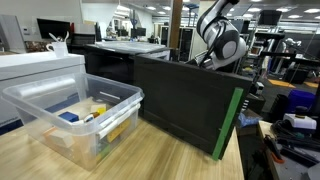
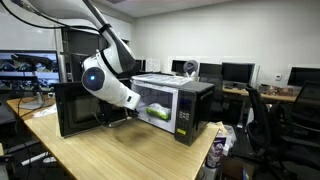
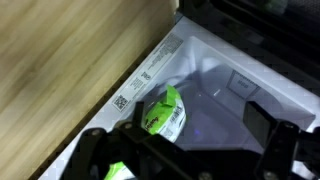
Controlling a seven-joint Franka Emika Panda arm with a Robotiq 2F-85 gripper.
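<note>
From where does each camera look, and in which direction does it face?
An exterior view: low by the wooden table, facing a clear plastic bin and a black panel; the arm shows behind it.
An exterior view: across the table, facing the open microwave; the arm reaches toward it.
Wrist view: looking down into the microwave; the open gripper frames a green packet.
The latter two share microwave and packet.

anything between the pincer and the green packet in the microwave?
Nothing. In the wrist view the open pincer faces the green packet directly; the white microwave floor shows around it.
</note>
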